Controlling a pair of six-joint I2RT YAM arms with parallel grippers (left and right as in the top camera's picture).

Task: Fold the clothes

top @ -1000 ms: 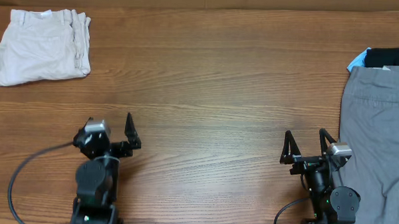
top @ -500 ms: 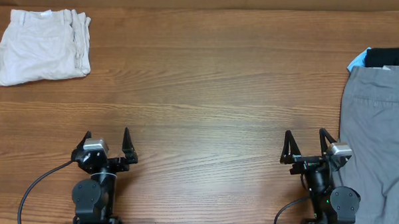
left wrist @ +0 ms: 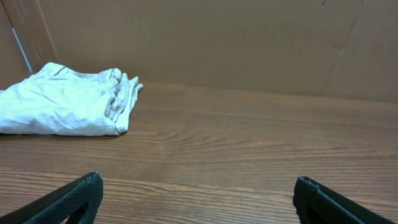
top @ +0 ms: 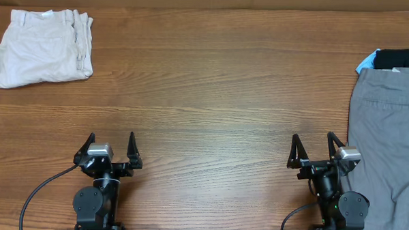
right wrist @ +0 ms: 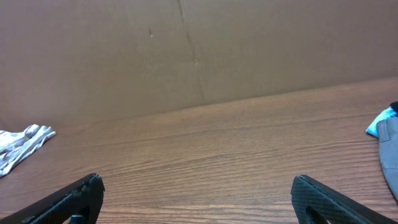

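Observation:
Folded beige-cream trousers (top: 42, 46) lie at the far left corner of the table; they also show in the left wrist view (left wrist: 65, 101) and at the left edge of the right wrist view (right wrist: 18, 146). Grey trousers (top: 386, 142) lie spread at the right edge, reaching past the table's front; a sliver shows in the right wrist view (right wrist: 390, 152). My left gripper (top: 110, 140) is open and empty near the front left, fingertips apart (left wrist: 198, 190). My right gripper (top: 313, 145) is open and empty near the front right (right wrist: 198, 190), just left of the grey trousers.
A black garment (top: 399, 58) on something light blue (top: 365, 64) lies behind the grey trousers at the right edge. A brown cardboard wall (left wrist: 249, 43) stands along the back of the wooden table (top: 219, 95).
My left arm has drawn back toward the front edge and turned straight, its gripper still open. The right arm and the clothes have not moved.

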